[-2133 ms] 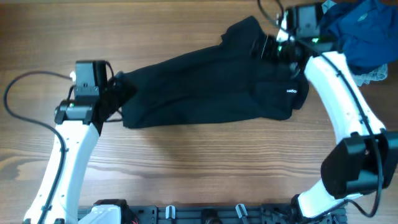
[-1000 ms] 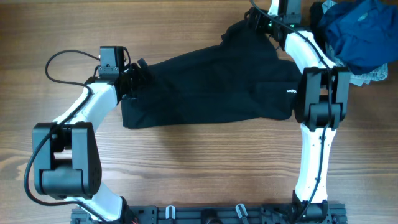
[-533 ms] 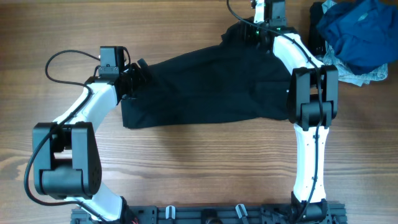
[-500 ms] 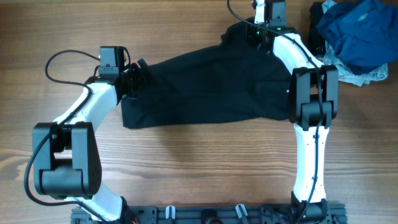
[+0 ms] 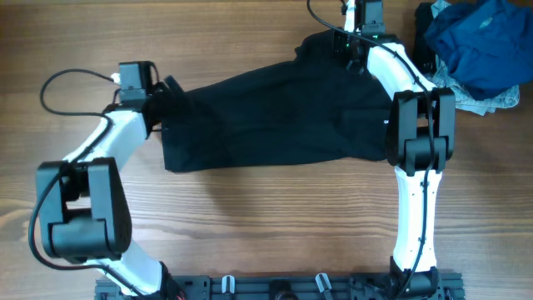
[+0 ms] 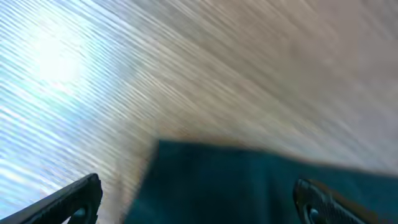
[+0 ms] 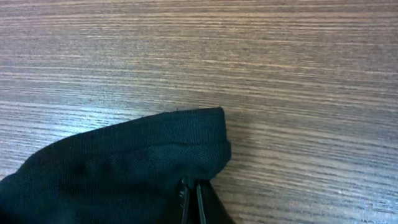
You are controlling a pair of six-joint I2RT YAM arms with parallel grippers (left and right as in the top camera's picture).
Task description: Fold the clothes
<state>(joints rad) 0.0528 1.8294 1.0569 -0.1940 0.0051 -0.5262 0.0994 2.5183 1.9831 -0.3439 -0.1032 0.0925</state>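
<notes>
A black garment (image 5: 275, 117) lies spread across the middle of the wooden table (image 5: 250, 217). My left gripper (image 5: 169, 88) is at the garment's left end. In the left wrist view, which is blurred, the left gripper (image 6: 199, 204) stands open with the dark cloth (image 6: 249, 186) between its fingers (image 6: 74, 198). My right gripper (image 5: 343, 43) is at the garment's far right corner. In the right wrist view the right gripper (image 7: 193, 200) is shut, pinching the edge of the black cloth (image 7: 124, 165).
A pile of blue clothes (image 5: 479, 42) with a pale patterned piece (image 5: 498, 102) under it lies at the far right corner. A cable (image 5: 67, 83) loops above the table by the left arm. Bare wood (image 7: 280, 62) lies beyond the garment's corner.
The right gripper has shut on the garment's far right corner. The left gripper has shifted slightly away, staying open at the garment's left end.
</notes>
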